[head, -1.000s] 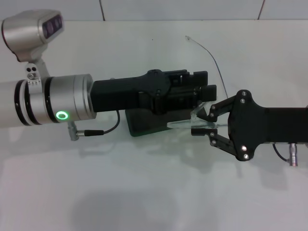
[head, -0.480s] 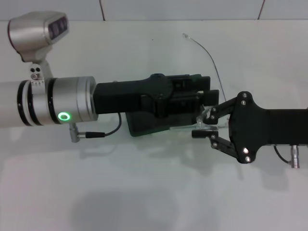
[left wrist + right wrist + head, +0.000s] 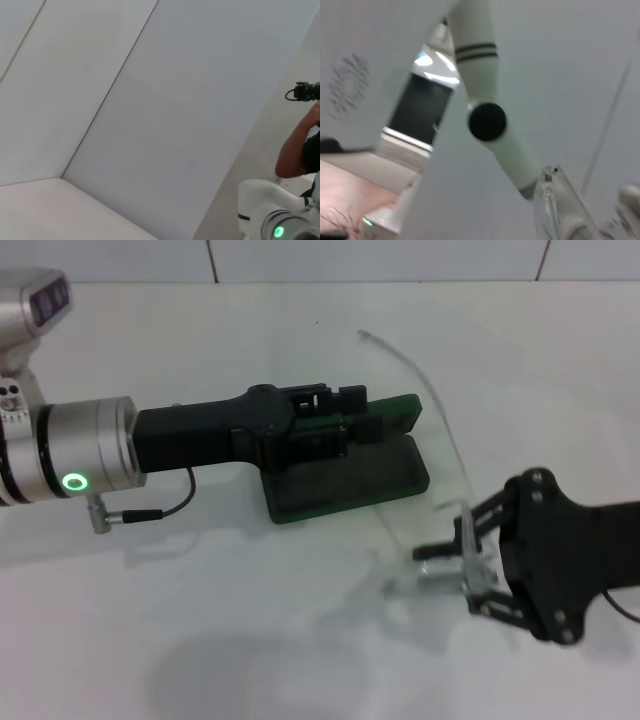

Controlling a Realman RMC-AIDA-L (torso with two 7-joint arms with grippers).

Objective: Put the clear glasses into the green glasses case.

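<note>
The green glasses case (image 3: 385, 480) lies open at the middle of the white table, its lid (image 3: 400, 410) standing up at the back. My left gripper (image 3: 345, 418) reaches in from the left and overlaps the lid's left part. To the right and nearer the front, my right gripper (image 3: 462, 558) is shut on the clear glasses (image 3: 425, 570), held apart from the case. One thin clear arm (image 3: 440, 410) of the glasses arcs up past the case's right end. A clear part of the glasses (image 3: 555, 200) also shows in the right wrist view.
The white table (image 3: 250, 640) stretches in front of the case. A thin black cable (image 3: 170, 508) loops under the left arm. The left wrist view shows a wall (image 3: 150, 125), a person (image 3: 300, 145) far off and part of a white robot arm.
My right gripper has pulled away from the case toward the front right, taking the clear glasses with it. My left arm has drawn back to the left, uncovering the open case and its lid.
</note>
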